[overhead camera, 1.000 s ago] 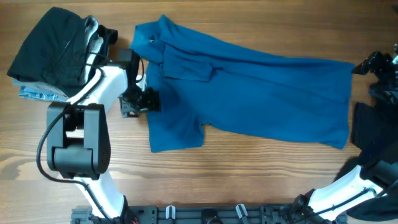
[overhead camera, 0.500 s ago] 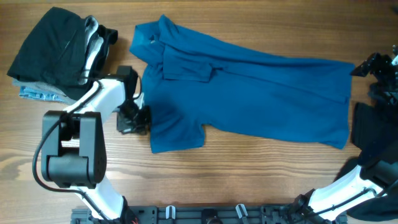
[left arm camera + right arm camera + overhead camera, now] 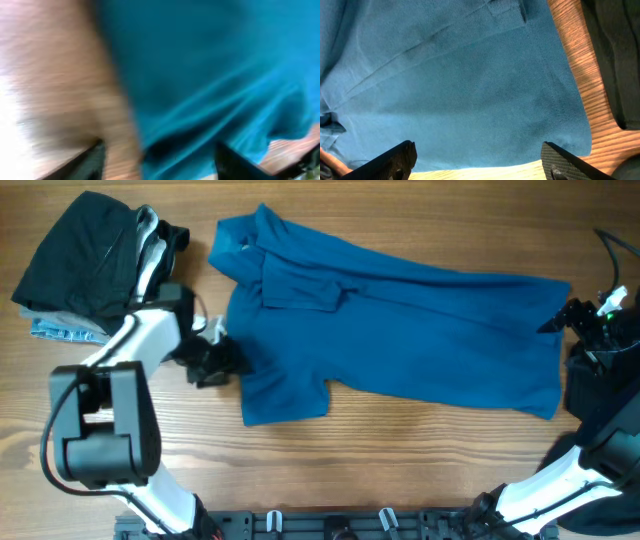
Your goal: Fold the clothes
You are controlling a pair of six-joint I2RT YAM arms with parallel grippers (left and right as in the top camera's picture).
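A large royal-blue collared shirt lies spread across the wooden table, collar at the upper left, one sleeve hanging toward the front. My left gripper is open at the shirt's left edge beside that sleeve; its blurred wrist view shows blue fabric between the open fingers. My right gripper is open above the shirt's right hem; the right wrist view shows the blue cloth and its edge between the fingertips. A stack of black, white-grey and pale-blue pieces sits at the far left.
A dark garment or pad lies at the table's right edge, also seen in the right wrist view. A rail with fixtures runs along the table's front edge. Bare wood lies in front of the shirt.
My left gripper has slid down along the shirt's left edge and turned. My right gripper has come in from the far right over the shirt's right hem.
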